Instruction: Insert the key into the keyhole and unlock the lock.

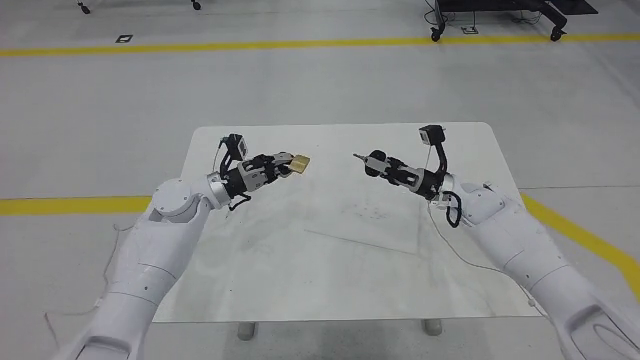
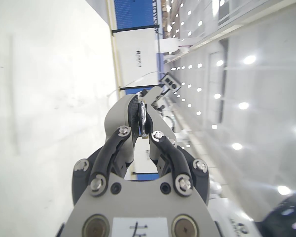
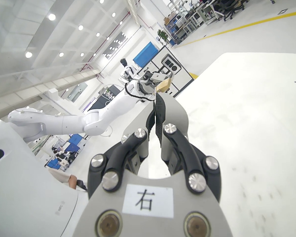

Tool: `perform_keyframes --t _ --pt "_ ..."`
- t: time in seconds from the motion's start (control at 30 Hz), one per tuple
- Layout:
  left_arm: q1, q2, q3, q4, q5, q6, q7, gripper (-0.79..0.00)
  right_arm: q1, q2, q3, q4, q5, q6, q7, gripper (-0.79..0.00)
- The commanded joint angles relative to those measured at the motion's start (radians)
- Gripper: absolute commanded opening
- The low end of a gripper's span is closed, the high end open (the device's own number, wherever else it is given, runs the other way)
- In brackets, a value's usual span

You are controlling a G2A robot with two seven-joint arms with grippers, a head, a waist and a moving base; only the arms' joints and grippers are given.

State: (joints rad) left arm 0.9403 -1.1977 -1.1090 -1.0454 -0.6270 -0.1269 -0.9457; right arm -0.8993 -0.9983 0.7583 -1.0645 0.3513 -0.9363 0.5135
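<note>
A brass padlock (image 1: 299,164) is held above the white table (image 1: 340,260), left of its middle, with my left gripper (image 1: 284,167) shut on it. In the left wrist view the lock's metal shackle (image 2: 142,117) sits edge-on between the pads of the left gripper (image 2: 141,103). My right gripper (image 1: 371,164) hovers a short gap to the right, shut on a small key (image 1: 357,157) whose tip points at the lock. In the right wrist view the right gripper (image 3: 158,104) has its pads pressed together, the key is hidden, and the padlock (image 3: 164,85) shows just beyond the fingertips.
The table's far edge (image 1: 340,126) lies just behind both grippers. A yellow floor line (image 1: 200,48) runs across the room behind. Wheeled stands (image 1: 500,10) are at the back of the room, well away from the table.
</note>
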Motion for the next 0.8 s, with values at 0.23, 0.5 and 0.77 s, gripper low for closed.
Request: perform_keyframes --t 0.23,0.5,0.77 --pt "-0.019 -0.011 0.011 0.036 -0.036 0.008 0.0 -0.785 0.0 -0.007 0.0 0.004 -0.012 -0.001 -0.034 -0.785" --pt "-0.008 -0.016 -0.021 0.037 -0.192 0.128 -0.053 -0.785 0.0 -0.023 -0.019 -0.088 -0.123 0.106 -0.05 -0.785" --pt "-0.01 -0.029 -0.033 0.084 -0.391 0.247 -0.21 -0.785 0.035 -0.057 -0.066 -0.153 -0.192 0.104 0.018 -0.785"
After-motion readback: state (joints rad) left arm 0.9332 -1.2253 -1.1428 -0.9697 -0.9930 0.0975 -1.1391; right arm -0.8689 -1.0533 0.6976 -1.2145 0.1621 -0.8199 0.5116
